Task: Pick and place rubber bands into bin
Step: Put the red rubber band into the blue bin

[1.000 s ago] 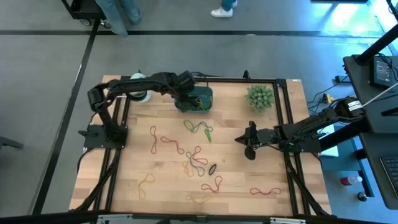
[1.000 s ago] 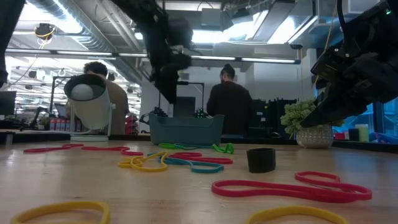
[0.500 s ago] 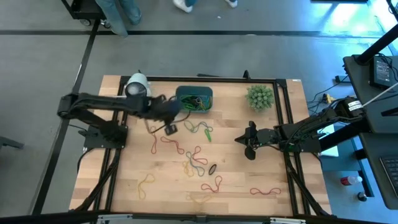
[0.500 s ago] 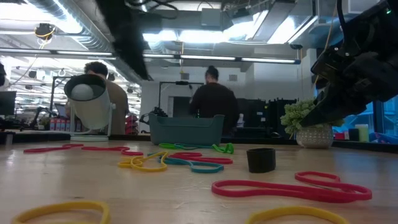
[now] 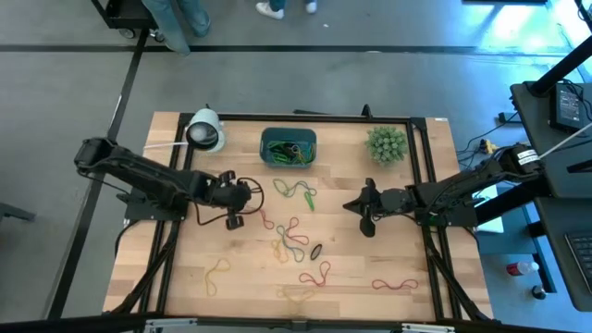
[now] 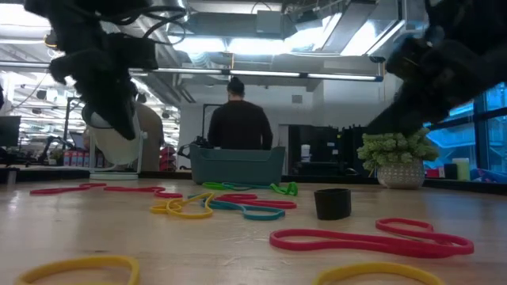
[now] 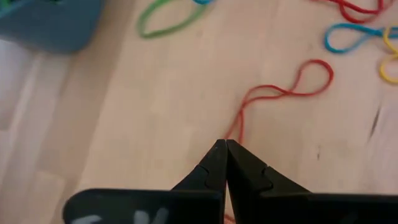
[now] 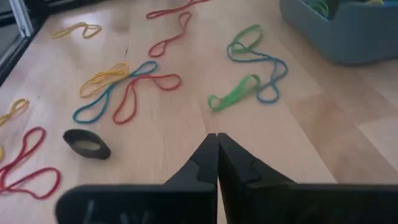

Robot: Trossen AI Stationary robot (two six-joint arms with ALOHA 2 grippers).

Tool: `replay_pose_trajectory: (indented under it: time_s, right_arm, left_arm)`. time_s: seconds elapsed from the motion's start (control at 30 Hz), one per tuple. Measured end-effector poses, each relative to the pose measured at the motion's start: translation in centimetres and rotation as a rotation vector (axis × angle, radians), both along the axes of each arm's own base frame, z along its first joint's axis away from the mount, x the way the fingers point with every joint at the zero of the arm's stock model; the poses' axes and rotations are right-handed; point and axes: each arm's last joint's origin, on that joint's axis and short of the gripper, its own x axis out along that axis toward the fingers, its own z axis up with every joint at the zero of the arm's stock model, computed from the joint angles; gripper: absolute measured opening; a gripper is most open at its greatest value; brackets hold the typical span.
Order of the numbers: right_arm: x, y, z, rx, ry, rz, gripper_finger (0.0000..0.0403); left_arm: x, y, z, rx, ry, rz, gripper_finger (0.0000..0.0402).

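reaching for the next pick: left gripper (image 7: 225, 149) pinched shut, empty, over a red rubber band (image 7: 283, 90) left of centre; must open first. right gripper (image 8: 216, 144) shut, waiting right; bin (image 5: 288, 148) far.

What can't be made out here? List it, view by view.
- Left wrist view: the shut left end effector covers the near end of a red rubber band, so a grip on it cannot be confirmed.
- Low view: the bin shows only its wall, which hides its contents.
- High view: the rubber bands in the bin are too small and tangled to count.
- Right wrist view: the picture's edge cuts off the bin.
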Motion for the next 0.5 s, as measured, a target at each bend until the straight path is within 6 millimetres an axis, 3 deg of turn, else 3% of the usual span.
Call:
replay_pose_trajectory:
  time_s: [0.1,0.27,0.5]
  right_arm:
    - [1.2,0.4,1.3,-0.025,0.102,-0.001,0.0003]
    - [2.5,2.3,3.4,-0.032,0.444,0.009,0.0002]
    - [2.5,7.9,5.1,0.104,0.858,-0.008,0.0001]
  left_arm:
    - [-0.2,-0.4,-0.9,-0.03,-0.016,-0.032,0.0002]
    - [-0.4,-0.9,-1.8,-0.061,-0.041,-0.063,0.0002]
    - [-0.3,-0.9,-1.9,-0.023,-0.068,-0.048,0.0001]
